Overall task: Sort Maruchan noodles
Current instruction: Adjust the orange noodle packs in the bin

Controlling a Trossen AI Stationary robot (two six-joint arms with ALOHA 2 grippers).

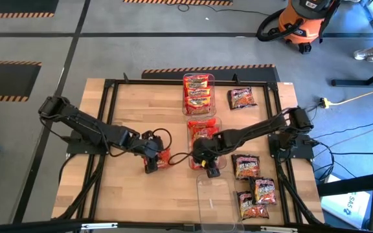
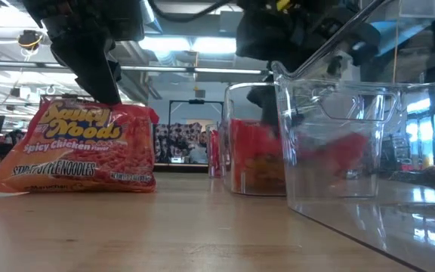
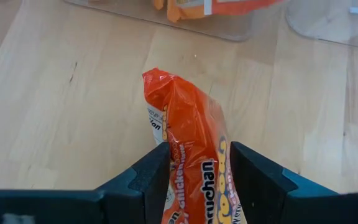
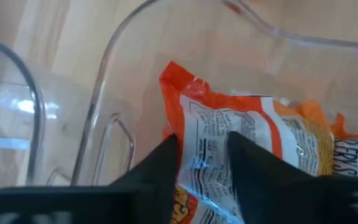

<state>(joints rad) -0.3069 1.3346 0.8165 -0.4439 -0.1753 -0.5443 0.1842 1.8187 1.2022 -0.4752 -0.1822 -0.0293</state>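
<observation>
An orange-red Maruchan noodle packet (image 2: 74, 147) stands on edge left of the bins, with my left gripper (image 3: 197, 152) shut on it from above; the gripper also shows in the high view (image 1: 153, 160). My right gripper (image 4: 202, 146) reaches down into the middle clear bin (image 1: 190, 129) and is closing on an orange packet (image 4: 247, 124) lying there, white label side up. Red-yellow packets (image 1: 198, 94) fill the far bin. Dark packets lie at the far right (image 1: 241, 97) and near right (image 1: 246, 166). My left gripper pinches the packet's upper edge (image 3: 194, 171) between its two fingers, which slant down from the table's left. The packet stands upright on its long edge below the fingers, its lower edge (image 2: 66, 187) at the table top. My right gripper is closing its two fingers around a raised part of the packet's white back (image 4: 204, 158), coming steeply from above. The packet lies inside the bin; the fingers hide what is under them.
An empty clear bin (image 1: 215, 200) stands at the near edge, right in front of the middle bin. More dark packets (image 1: 264, 191) lie beside it on the right. Bare wood lies to the left (image 1: 122, 188). A black frame (image 1: 109, 90) rims the table.
</observation>
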